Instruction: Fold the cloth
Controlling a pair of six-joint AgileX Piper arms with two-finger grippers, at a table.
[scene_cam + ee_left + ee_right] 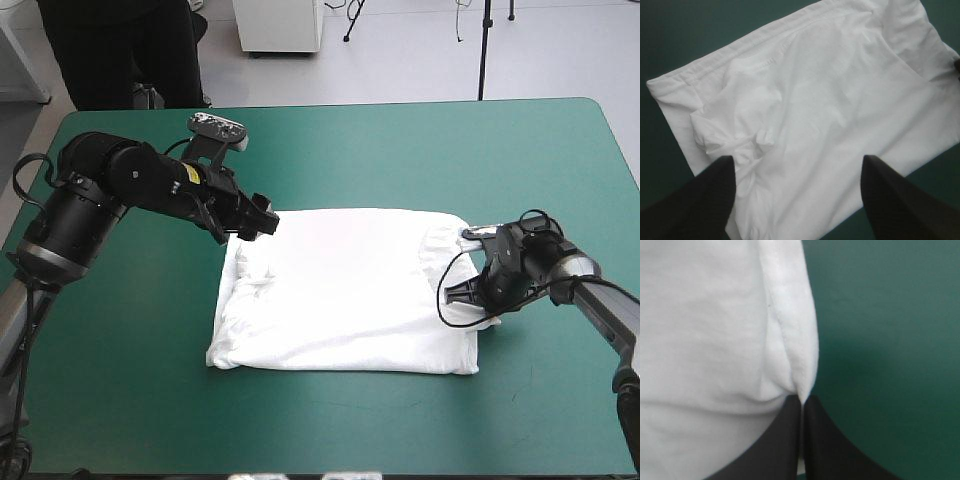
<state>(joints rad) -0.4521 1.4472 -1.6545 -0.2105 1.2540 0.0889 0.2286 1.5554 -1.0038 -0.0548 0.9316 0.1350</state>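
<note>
Fingers [700,200] on the left gripper [258,222] are spread wide apart over the T-shirt's [340,290] far left corner, not pinching anything. The shirt itself is a loosely folded bundle lying flat around mid-table on the teal-green cover [400,140]. Over at its right edge, the right gripper [801,407] has its fingers pinched together on the hem.

The gripper [797,162] is wide open, its black fingers [705,200] standing well apart over the white T-shirt [830,90]. The T-shirt lies spread on the teal-green surface [680,35], under and ahead of the gripper, crumpled just ahead of one finger.
</note>
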